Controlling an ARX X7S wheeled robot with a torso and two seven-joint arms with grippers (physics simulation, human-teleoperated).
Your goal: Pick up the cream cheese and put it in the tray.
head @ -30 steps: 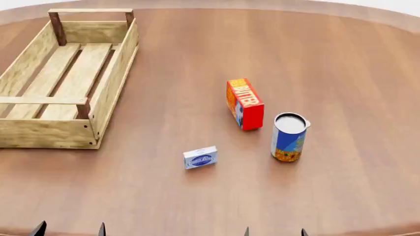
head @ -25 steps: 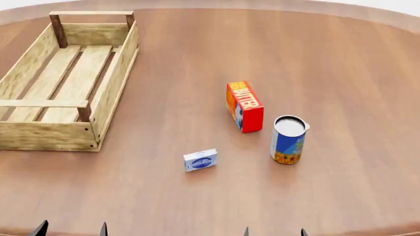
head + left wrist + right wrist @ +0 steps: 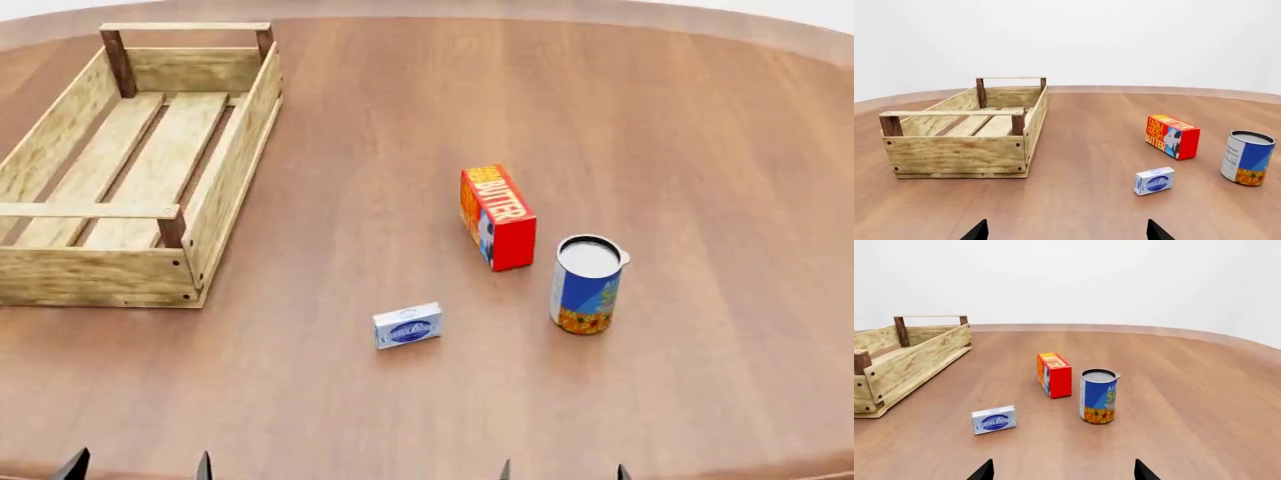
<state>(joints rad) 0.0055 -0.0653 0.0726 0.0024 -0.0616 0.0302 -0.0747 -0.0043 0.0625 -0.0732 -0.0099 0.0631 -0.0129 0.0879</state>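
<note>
Here, the cream cheese [image 3: 407, 326] was located apart from the tray [image 3: 227, 190]; both grippers, left [image 3: 138, 466] and right [image 3: 562, 470], were spread, nothing held.

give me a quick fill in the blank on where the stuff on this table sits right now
1. The small white cream cheese box with a blue oval logo lies on the brown wooden ____.
2. The long light wooden slatted tray holds ____ items.
3. The red-orange box is lettered ____.
4. The blue-and-orange can stands ____, its top facing up.

Missing words: table; no; BUTTER; upright
</note>
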